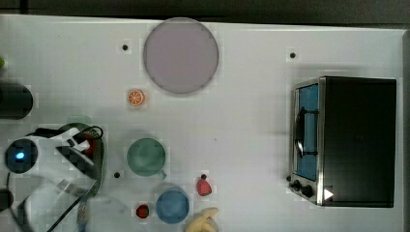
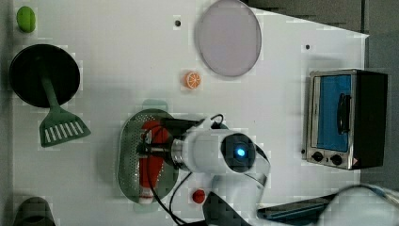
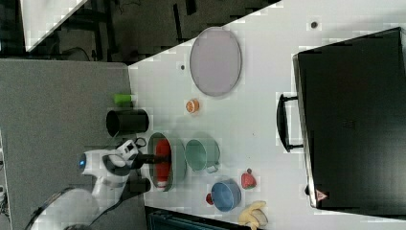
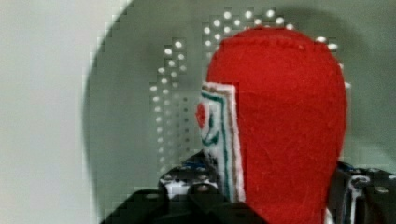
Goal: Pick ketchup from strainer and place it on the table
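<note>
We see a white table (image 1: 251, 116) with a few dark dots. On it rest a grey-lilac plate (image 1: 180, 55), an orange slice (image 1: 136, 97), a green cup (image 1: 146, 156), a blue cup (image 1: 172, 205), two red strawberries (image 1: 204, 186), a banana (image 1: 203, 221), a toaster oven (image 1: 345, 141), the strainer (image 2: 129, 155), a green spatula (image 2: 59, 122) and a black bowl (image 2: 28, 73).

Top view: white robot arm (image 1: 53, 164) covers most of the pale green perforated plastic strainer (image 1: 100, 159); red ketchup bottle (image 1: 89, 146) barely visible, possibly lifted.
</note>
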You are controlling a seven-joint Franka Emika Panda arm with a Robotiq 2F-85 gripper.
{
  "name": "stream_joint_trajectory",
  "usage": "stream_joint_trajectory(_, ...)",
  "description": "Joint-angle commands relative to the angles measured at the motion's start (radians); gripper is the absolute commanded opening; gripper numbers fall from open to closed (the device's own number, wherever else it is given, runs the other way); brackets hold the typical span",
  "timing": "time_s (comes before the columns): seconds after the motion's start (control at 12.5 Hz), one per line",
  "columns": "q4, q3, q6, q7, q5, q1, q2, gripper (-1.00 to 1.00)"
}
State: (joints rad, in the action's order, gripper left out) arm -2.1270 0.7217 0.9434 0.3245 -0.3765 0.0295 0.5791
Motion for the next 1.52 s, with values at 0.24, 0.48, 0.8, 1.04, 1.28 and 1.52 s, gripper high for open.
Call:
stream_joint_trajectory(0.24,0.061,0.116,-0.125,-0.03,0.164,-0.129,-0.277,0.18)
stream_joint_trajectory(0.48,0.128,0.114,-0.261,-0.197,0.259,-0.189,-0.338,0.18)
stream_joint_trajectory(0.8,0.237,0.071,-0.475,-0.417,0.355,-0.305,-0.342,0.18)
stream_joint_trajectory(1.04,0.275,-0.002,-0.488,-0.525,0.351,-0.382,-0.342,0.18)
stream_joint_trajectory(1.28,0.271,-0.107,-0.488,-0.647,0.351,-0.439,-0.34,0.18)
stream_joint_trajectory(1.52,0.258,-0.224,-0.488,-0.759,0.351,-0.474,-0.328,0.18)
